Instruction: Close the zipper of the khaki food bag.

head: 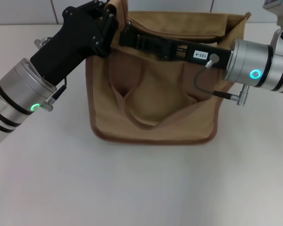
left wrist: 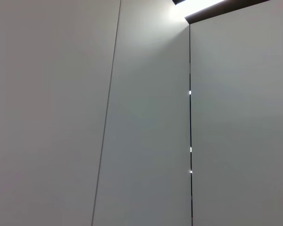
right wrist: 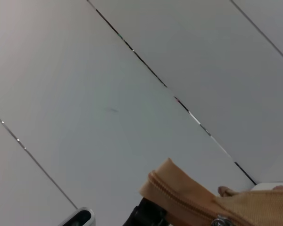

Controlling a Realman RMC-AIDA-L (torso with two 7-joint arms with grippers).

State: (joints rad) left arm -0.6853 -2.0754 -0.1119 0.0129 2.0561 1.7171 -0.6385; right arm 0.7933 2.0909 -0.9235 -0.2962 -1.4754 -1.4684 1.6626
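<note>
From the head view, you have the khaki food bag (head: 153, 106) standing mid-tabletop (head: 141, 188). The left gripper (head: 104, 23) is pinching the bag's upper left corner, likely to keep the top taut. The right gripper (head: 132, 36) reaches across the top edge toward it; I cannot tell its finger state. The left wrist view shows you only wall panels. In the right wrist view, the zipper (right wrist: 188, 205) runs along a raised tan corner, its silver slider (right wrist: 221, 220) partly visible.
</note>
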